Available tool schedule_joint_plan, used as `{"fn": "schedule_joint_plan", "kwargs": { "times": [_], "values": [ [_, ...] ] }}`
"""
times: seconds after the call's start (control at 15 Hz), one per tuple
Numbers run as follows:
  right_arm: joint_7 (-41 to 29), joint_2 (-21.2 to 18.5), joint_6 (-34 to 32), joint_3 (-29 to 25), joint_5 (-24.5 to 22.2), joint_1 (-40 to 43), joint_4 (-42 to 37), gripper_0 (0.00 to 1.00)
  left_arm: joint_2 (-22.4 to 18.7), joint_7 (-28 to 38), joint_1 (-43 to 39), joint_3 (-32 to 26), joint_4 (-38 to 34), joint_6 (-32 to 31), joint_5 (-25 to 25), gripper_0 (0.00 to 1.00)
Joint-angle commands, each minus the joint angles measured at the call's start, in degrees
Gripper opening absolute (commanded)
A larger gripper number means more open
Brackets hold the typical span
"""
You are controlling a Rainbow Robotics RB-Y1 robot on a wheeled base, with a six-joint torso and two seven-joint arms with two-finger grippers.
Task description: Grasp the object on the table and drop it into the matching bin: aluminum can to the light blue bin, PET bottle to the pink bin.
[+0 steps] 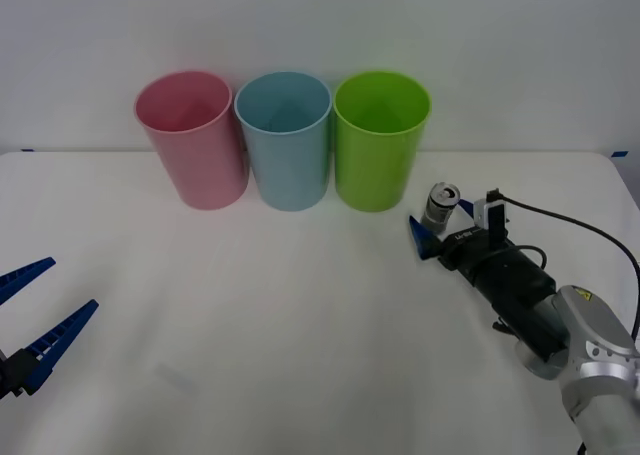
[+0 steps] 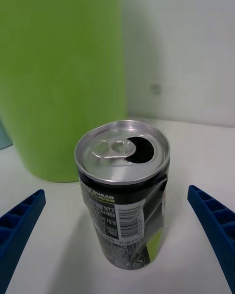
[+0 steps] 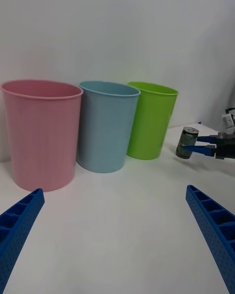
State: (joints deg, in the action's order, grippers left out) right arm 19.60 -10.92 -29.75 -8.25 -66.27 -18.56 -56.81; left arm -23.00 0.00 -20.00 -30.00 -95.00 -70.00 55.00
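While the aluminum can (image 2: 123, 196) stands on the table (image 1: 300, 325), both jaws gape wide.

Both tools (image 1: 440, 225) (image 1: 40, 315) wide open

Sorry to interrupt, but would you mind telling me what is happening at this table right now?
The right gripper is open around the aluminum can, which stands upright on the table beside the lime green bin; its fingers have not closed on it. The light blue bin, where the can belongs, stands between the green one and the pink bin. The left gripper waits open at the table's near left.
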Motion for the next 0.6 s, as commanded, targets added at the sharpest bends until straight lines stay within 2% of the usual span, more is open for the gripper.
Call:
{"fn": "schedule_joint_plan", "kwargs": {
  "times": [0.07,0.53,0.6],
  "values": [
    [0.7,0.7,1.3,0.0,0.1,-2.5,2.9,1.00,0.0,0.0,0.0,0.0,0.0,0.0,0.0,1.00],
    [2.1,1.4,2.6,-0.2,0.1,-3.9,4.3,1.00,0.0,0.0,0.0,0.0,0.0,0.0,0.0,1.00],
    [2.3,1.4,2.6,-0.2,0.1,-3.9,4.3,0.96,0.0,0.0,0.0,0.0,0.0,0.0,0.0,1.00]
  ]
}}
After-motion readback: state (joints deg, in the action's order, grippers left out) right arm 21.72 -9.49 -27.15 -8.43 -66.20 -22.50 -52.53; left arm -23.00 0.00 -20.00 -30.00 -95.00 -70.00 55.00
